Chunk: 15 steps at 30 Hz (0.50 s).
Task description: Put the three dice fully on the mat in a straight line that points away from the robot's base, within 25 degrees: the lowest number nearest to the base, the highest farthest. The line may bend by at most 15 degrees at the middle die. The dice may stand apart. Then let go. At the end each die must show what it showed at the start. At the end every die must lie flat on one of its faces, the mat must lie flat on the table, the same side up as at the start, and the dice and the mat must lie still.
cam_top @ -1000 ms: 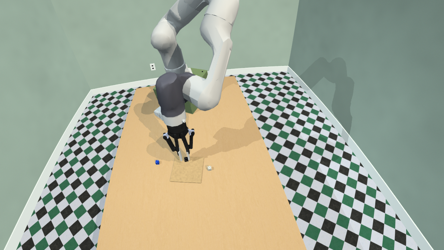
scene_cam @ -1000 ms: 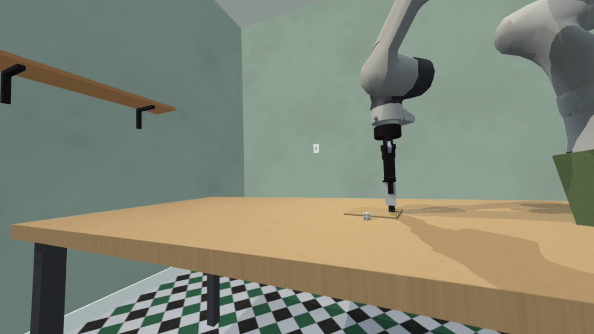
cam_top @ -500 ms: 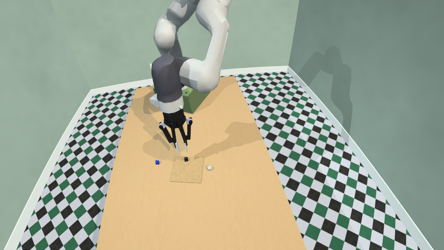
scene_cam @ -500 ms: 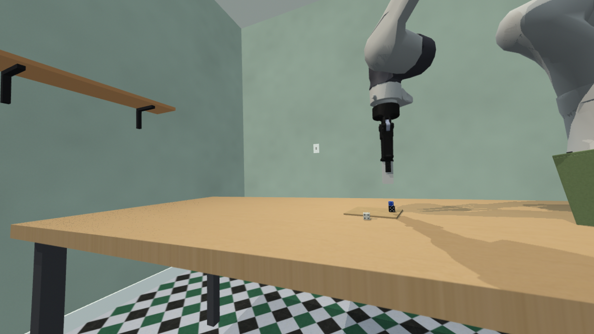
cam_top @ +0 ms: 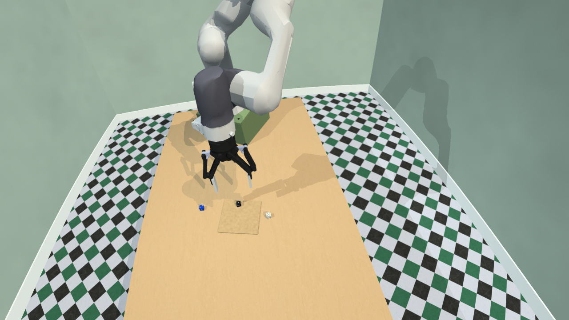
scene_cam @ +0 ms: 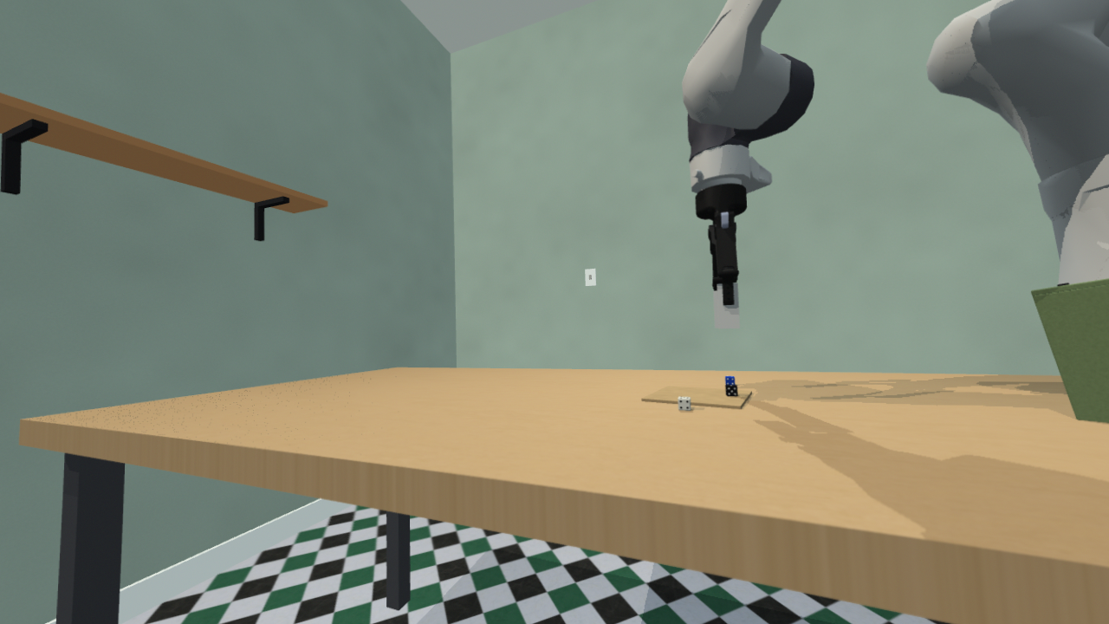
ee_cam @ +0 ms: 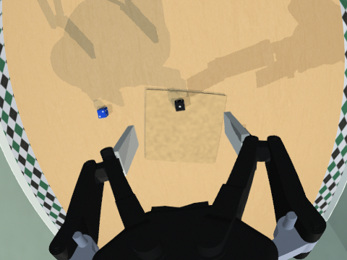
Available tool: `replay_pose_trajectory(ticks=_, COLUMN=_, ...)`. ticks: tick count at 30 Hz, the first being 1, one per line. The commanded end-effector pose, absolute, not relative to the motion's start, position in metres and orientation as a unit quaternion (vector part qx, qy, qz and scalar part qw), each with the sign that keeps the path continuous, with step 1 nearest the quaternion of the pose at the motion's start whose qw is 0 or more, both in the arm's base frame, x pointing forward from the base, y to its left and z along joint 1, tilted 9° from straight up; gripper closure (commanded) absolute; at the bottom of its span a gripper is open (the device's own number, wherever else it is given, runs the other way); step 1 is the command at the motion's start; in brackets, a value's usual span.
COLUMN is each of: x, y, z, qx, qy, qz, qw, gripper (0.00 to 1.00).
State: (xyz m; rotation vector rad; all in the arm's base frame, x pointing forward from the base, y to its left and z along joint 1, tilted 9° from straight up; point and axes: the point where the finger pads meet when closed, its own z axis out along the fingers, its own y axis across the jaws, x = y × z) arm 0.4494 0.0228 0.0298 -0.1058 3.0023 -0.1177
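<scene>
A tan mat (cam_top: 239, 217) lies flat on the table; it also shows in the wrist view (ee_cam: 184, 126) and in the exterior view (scene_cam: 697, 398). A black die (cam_top: 238, 203) (ee_cam: 179, 105) (scene_cam: 731, 390) sits on the mat near its edge toward the base. A blue die (cam_top: 201, 207) (ee_cam: 103, 112) (scene_cam: 729, 380) lies on the bare table left of the mat. A white die (cam_top: 268, 214) (scene_cam: 684, 402) lies on the table just right of the mat; the wrist view does not show it. My gripper (cam_top: 232, 186) (scene_cam: 726, 314) is open and empty, well above the table, over the mat's base-side edge (ee_cam: 181, 137).
The green robot pedestal (cam_top: 248, 123) stands at the far end of the table. A wooden wall shelf (scene_cam: 147, 159) hangs at the left, far from the work area.
</scene>
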Motion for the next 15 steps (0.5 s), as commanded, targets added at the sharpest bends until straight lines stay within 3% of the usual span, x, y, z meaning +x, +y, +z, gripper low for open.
replay_pose_trajectory(ticks=1, x=0.448, y=0.023, z=0.029, qx=-0.028, qy=0.997, qz=-0.039, qw=0.065, gripper=0.0)
replay_pose_trajectory(ticks=15, x=0.451, y=0.005, z=0.028, qx=-0.028, qy=0.997, qz=-0.038, qw=0.066, gripper=0.0)
